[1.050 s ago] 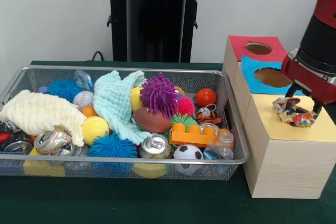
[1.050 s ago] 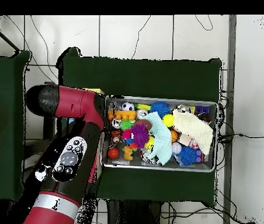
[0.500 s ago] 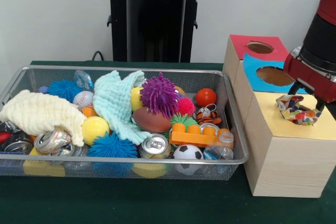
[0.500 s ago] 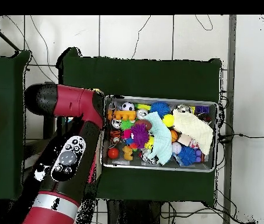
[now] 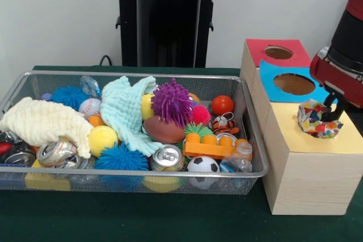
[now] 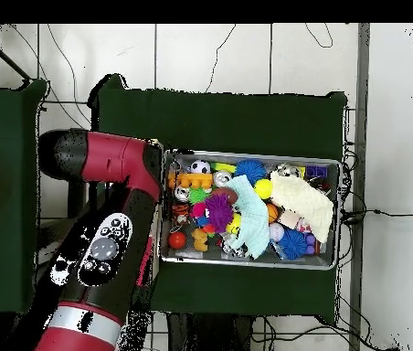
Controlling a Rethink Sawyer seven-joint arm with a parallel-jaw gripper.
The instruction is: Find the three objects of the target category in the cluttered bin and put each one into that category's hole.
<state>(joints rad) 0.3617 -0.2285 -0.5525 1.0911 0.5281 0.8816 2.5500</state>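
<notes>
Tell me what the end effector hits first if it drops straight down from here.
Most likely the multicoloured crumpled cloth directly beneath the end effector, sitting over the yellow-topped box; depth is uncertain.

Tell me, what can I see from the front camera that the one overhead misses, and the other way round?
Only the front view shows the wooden box with its red, blue and yellow tops, and the gripper over a crumpled multicoloured wad on the yellow top. Only the overhead view shows the arm's long red and black body, which hides that box, and the tiled floor. Both show the wire bin with its toys, cans and cloths.
</notes>
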